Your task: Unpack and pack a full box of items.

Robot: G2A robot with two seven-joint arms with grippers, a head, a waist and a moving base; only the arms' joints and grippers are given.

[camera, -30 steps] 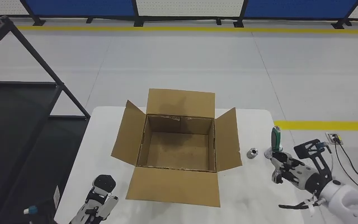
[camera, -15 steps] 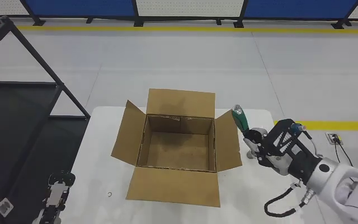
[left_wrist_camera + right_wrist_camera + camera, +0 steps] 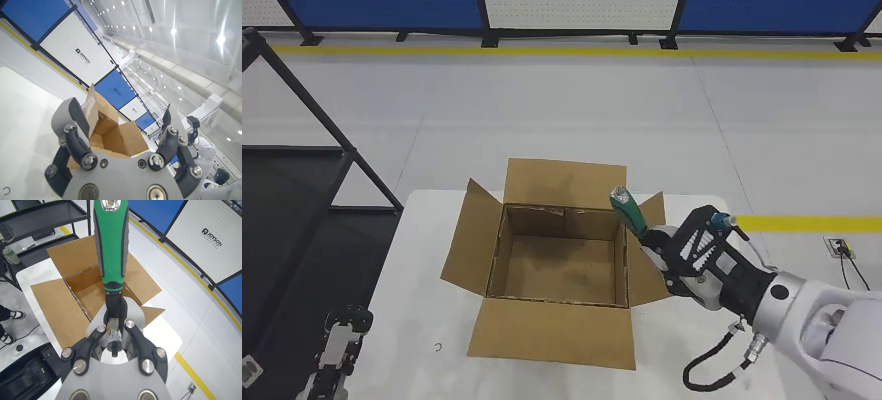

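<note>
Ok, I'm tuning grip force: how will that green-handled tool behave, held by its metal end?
Probably stiff: the green-handled tool stands straight out of the right gripper. Likely apt to pivot, since the thick handle reaches far beyond the grip. The shiny metal shank may slip.

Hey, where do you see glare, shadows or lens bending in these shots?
Left wrist view: the ceiling lamps flare into long streaks. Right wrist view: the yellow floor line bows with the lens, and the green-handled tool glints at its chrome end. Top view: a dark shadow lies on the cardboard box, on its far flap.
</note>
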